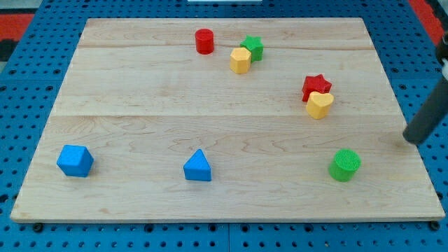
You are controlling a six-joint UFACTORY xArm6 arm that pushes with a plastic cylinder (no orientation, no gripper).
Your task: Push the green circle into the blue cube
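The green circle (pixel 345 164) is a short green cylinder at the view's lower right of the wooden board (pixel 140 98). The blue cube (pixel 75 160) sits at the view's lower left. My dark rod comes in from the view's right edge, and my tip (pixel 414 139) rests near the board's right edge, to the right of and slightly above the green circle, apart from it.
A blue triangle (pixel 197 166) lies between the cube and the green circle. A red cylinder (pixel 204 41), a yellow hexagon (pixel 240 60) and a green star (pixel 253 47) are near the view's top. A red star (pixel 316 86) touches a yellow heart (pixel 319 104).
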